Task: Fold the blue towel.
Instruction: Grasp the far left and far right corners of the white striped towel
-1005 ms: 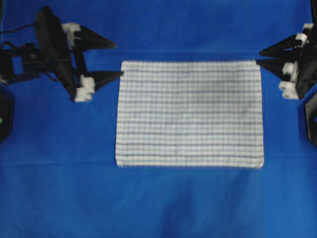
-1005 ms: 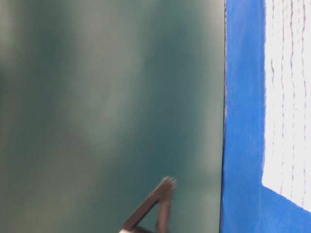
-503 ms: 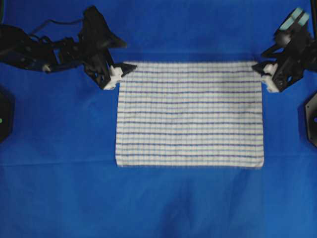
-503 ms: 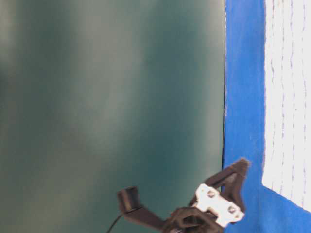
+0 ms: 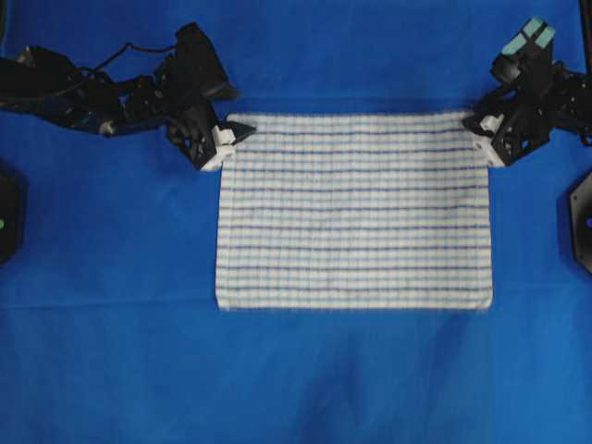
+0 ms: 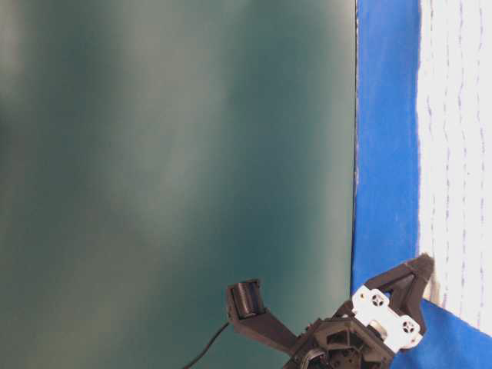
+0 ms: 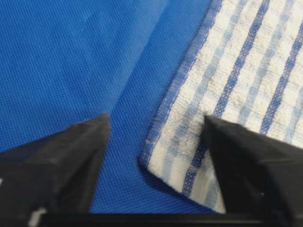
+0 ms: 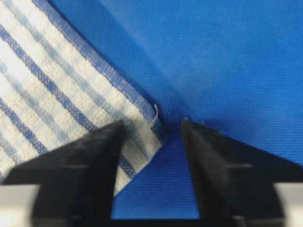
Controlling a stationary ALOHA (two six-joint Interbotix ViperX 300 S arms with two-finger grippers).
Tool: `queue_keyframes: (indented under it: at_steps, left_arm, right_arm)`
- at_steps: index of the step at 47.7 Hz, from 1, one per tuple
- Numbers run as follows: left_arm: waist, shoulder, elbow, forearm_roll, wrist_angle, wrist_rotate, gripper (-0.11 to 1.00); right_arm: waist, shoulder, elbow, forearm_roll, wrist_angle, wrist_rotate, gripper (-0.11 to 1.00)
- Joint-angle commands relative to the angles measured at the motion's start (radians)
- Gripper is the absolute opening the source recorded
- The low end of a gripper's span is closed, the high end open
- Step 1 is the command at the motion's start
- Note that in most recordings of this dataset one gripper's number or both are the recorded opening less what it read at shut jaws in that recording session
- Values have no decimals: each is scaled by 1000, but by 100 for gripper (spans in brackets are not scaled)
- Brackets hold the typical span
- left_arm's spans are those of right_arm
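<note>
I've got the towel (image 5: 354, 211) flat on the desk (image 5: 305, 379), left claw (image 7: 156, 142) and right claw (image 8: 151, 137) each straddling a far corner, jaws part open, nothing pinched yet. Grasp step; next I'd close, then lift together.

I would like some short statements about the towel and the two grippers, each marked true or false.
1. The towel lies flat and unfolded. True.
2. The left gripper has a towel corner between its open fingers. True.
3. The right gripper hangs over the middle of the towel. False: it is at a far corner.
4. The towel lies on a bare wooden table. False: it lies on a blue cloth.
5. The right gripper's jaws are pressed together. False: a gap shows between them.
</note>
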Motion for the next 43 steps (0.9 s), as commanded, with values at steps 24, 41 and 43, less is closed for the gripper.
queue_keyframes:
  at_steps: [24,41,43]
  left_arm:
    - [-25,-48,-32,0,69,26,3]
    - [-25,-172,-57,2,176,52,3]
    - [-26,-178,-57,0,181,52,3]
  right_arm:
    - [6,-46,-12,3,11,2,6]
    - [5,-247,-9,3,95,2,6]
    - [6,-265,-8,3,106,2,6]
